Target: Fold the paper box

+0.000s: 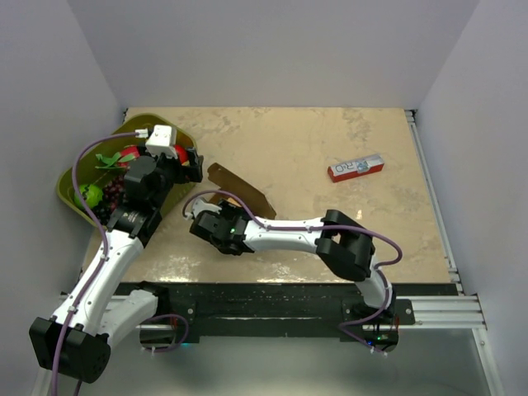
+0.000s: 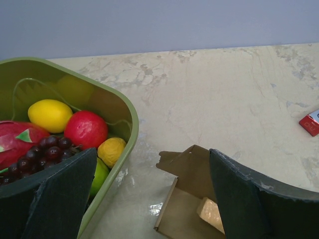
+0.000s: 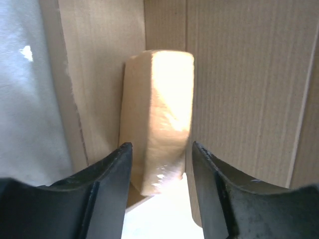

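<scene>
Looking down from above, the brown paper box (image 1: 239, 191) lies open on the table (image 1: 351, 205), at nine o'clock from its centre. The right gripper (image 1: 205, 224) sits at the box's six o'clock edge.

Left wrist view: the left gripper (image 2: 149, 194) has its jaws spread wide above the right edge of the fruit basket (image 2: 132, 119) at nine o'clock.

Right wrist view: the jaws are parted around a pale block (image 3: 159, 124) inside the box, not pinching it.

We log paper box (image 1: 243, 194): plain brown cardboard, half-formed, top open, one flap raised, lying left of centre
</scene>
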